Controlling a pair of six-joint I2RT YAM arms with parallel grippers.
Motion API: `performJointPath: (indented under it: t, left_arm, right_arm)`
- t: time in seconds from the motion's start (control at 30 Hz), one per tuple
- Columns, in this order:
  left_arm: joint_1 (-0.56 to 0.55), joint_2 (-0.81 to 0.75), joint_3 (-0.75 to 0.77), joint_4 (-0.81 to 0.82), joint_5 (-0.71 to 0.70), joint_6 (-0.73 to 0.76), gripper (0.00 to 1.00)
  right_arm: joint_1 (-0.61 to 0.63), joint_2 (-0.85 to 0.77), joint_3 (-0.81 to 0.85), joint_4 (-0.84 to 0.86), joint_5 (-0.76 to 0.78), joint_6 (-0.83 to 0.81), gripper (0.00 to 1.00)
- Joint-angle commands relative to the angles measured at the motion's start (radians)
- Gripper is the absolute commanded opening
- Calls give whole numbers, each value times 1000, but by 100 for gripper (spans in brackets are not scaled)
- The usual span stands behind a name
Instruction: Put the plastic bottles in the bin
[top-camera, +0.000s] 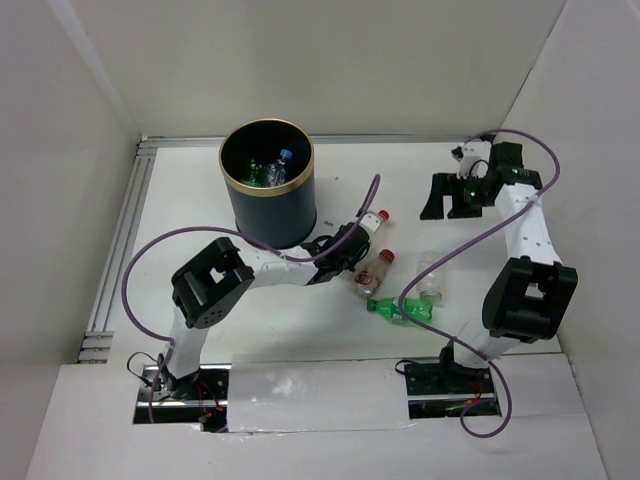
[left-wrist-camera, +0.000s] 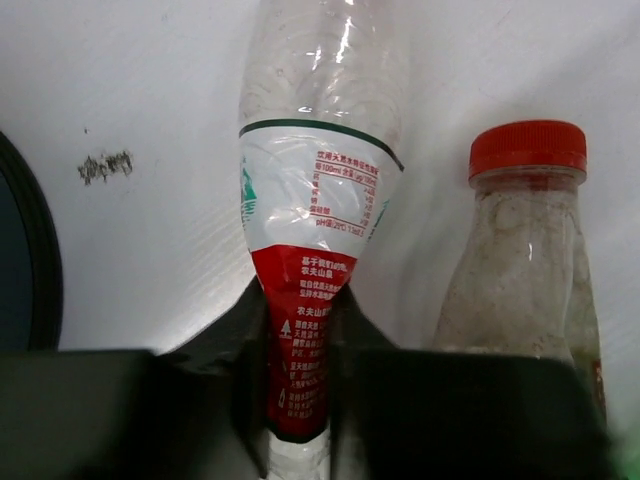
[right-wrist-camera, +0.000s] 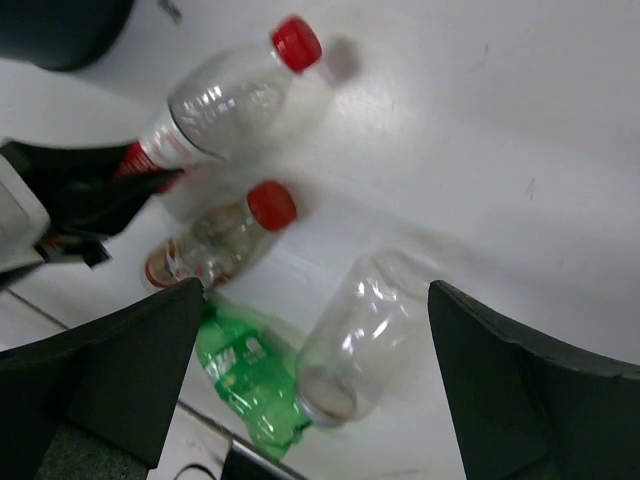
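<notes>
My left gripper (top-camera: 352, 246) is shut on a clear plastic bottle with a red label and red cap (top-camera: 373, 224), pinching its labelled body (left-wrist-camera: 298, 350) just right of the bin (top-camera: 267, 190). The dark bin with a gold rim holds green and clear bottles (top-camera: 268, 171). A second red-capped bottle (top-camera: 376, 271) lies beside the held one (left-wrist-camera: 520, 270). A green bottle (top-camera: 400, 310) and a clear capless bottle (top-camera: 430, 278) lie nearer the front. My right gripper (top-camera: 448, 205) hangs open and empty at the back right, well above these bottles (right-wrist-camera: 315, 290).
White walls close in the table on the left, back and right. A metal rail (top-camera: 120, 250) runs along the left edge. Purple cables (top-camera: 140, 270) loop over both arms. The bin's dark side (left-wrist-camera: 20, 260) shows at the left in the left wrist view.
</notes>
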Motion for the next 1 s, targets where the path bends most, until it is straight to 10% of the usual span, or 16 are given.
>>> performJointPath:
  t: [0.0,0.47,0.8,0.97]
  left_arm:
    - [6,-97,51,-52,9,-3,1]
    - [134,-581,145,98,-304,152,9]
    - [398,-514,84,60,-338,48,18]
    - [446,-449,116,-17,-301,22,49]
  right_arm:
    - [-16,-76,-33,-127,84,-88,100]
    - [-47,140,-110,-259,162,-188,97]
    - [-47,312,-89,-259,141,-179,96]
    - [-37,376,-79,-250,152,-155,93]
